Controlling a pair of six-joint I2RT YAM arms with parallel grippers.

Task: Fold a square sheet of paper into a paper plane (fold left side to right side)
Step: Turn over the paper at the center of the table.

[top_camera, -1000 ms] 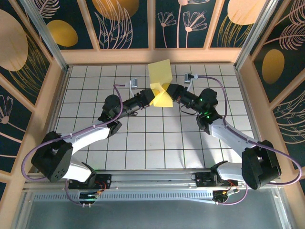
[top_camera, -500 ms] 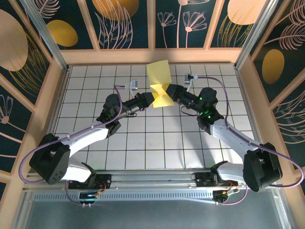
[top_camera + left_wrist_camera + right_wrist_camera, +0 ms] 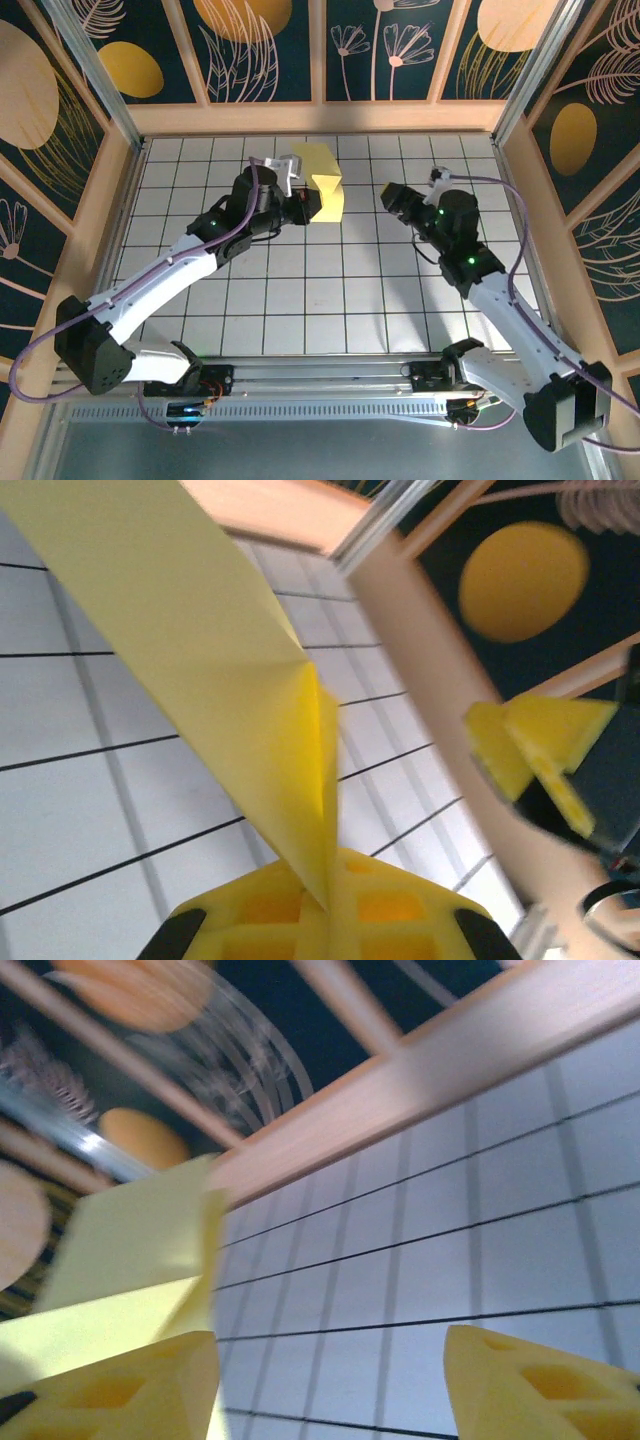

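The square sheet of paper is a pale-yellow creased, partly folded shape held off the white grid table, not a pointed dart. My left gripper is shut on its lower left edge. In the left wrist view the paper rises from between the closed yellow fingers of my left gripper. My right gripper hangs open to the right of the sheet, about a tile away from it. In the right wrist view my right gripper holds nothing between its spread fingers, and the paper shows at the left.
A wooden frame with dark patterned panels walls the table at the back and both sides. The right gripper's yellow fingers show at the right of the left wrist view. The arm bases sit on a metal rail at the near edge.
My right gripper let go of the paper, opened and drew back to the right. My left gripper shut on the paper and stayed nearly in place.
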